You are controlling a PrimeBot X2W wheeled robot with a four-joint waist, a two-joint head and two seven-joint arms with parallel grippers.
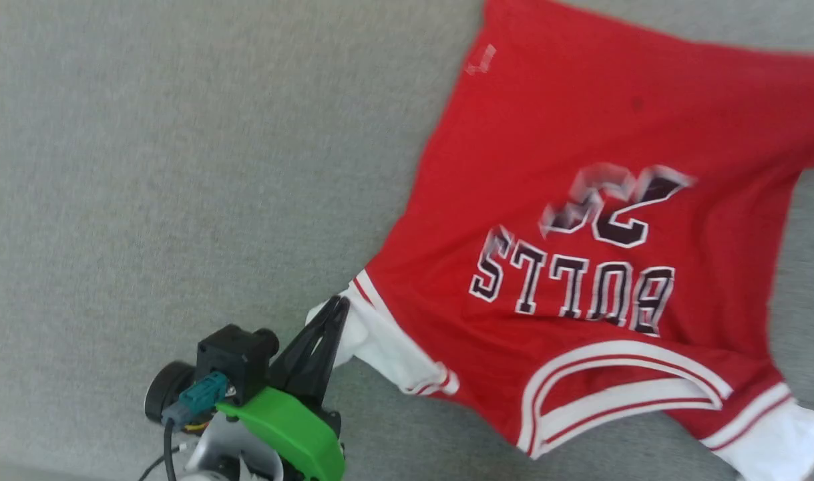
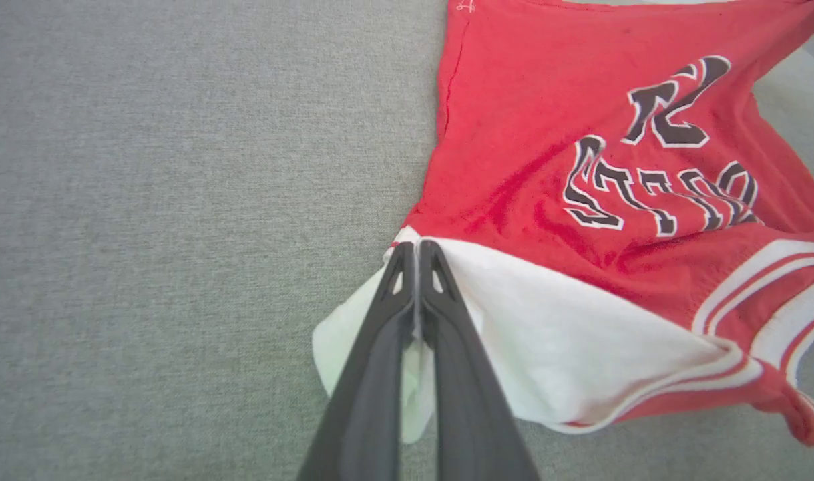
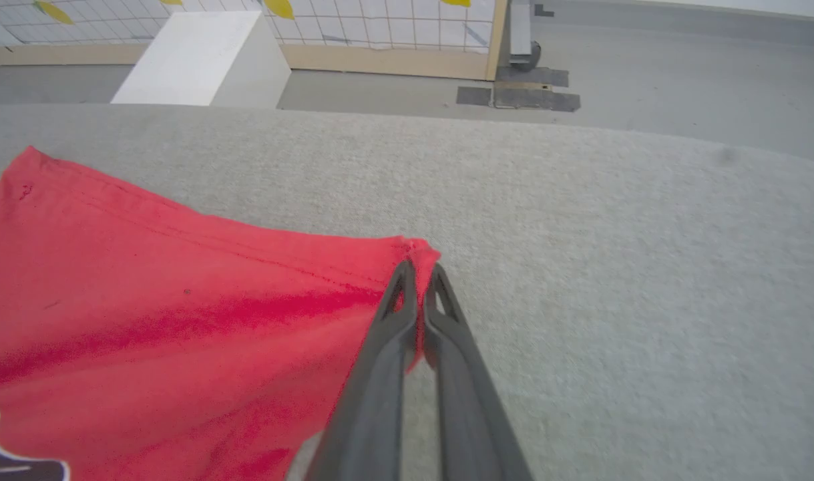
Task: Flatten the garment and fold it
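Garment (image 1: 580,120) clamped: left hand (image 2: 417,248), right hand (image 3: 420,268)

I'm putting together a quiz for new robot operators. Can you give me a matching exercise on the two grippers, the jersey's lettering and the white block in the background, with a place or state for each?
Things:
1. left gripper
2. right gripper
3. BULLS lettering
4. white block

Places and states:
A. shut on a red corner of the garment
B. upside down in the head view
C. beyond the far edge of the grey surface
D. shut on the white sleeve

Pairs: 1-D, 2-A, 3-B, 4-C.
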